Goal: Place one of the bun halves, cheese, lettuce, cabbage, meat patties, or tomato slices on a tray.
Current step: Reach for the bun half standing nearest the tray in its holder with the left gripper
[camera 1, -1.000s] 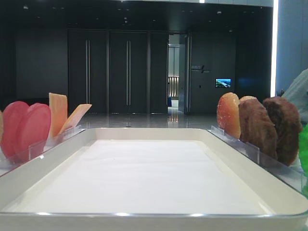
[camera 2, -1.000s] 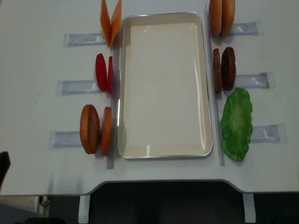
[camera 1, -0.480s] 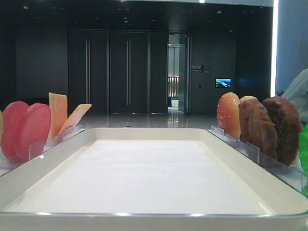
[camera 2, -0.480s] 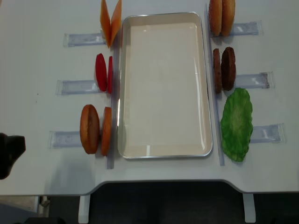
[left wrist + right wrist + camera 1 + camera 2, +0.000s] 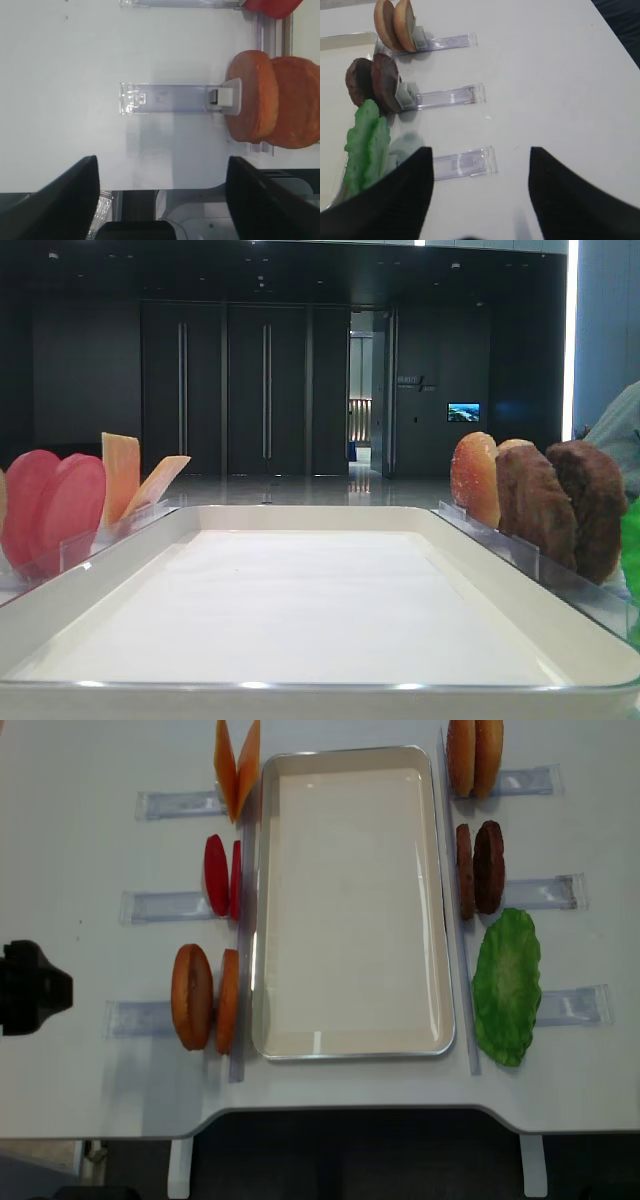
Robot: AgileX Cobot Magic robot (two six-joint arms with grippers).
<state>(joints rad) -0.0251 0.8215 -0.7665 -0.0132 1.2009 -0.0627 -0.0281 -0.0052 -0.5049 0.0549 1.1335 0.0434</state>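
Bun halves (image 5: 203, 998) stand on edge at the near left of the tray (image 5: 350, 760), to the right of the left claw (image 5: 160, 195).
Left claw is wide open and holds nothing; it is nearer than the right claw (image 5: 480, 200), also open and empty, and the buns' flat faces look left and right.

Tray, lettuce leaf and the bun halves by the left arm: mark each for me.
tray (image 5: 349, 756): overhead view, far rim.
lettuce leaf (image 5: 506, 982): overhead view, leaf's middle.
bun halves (image 5: 192, 997): overhead view, outer half's edge.
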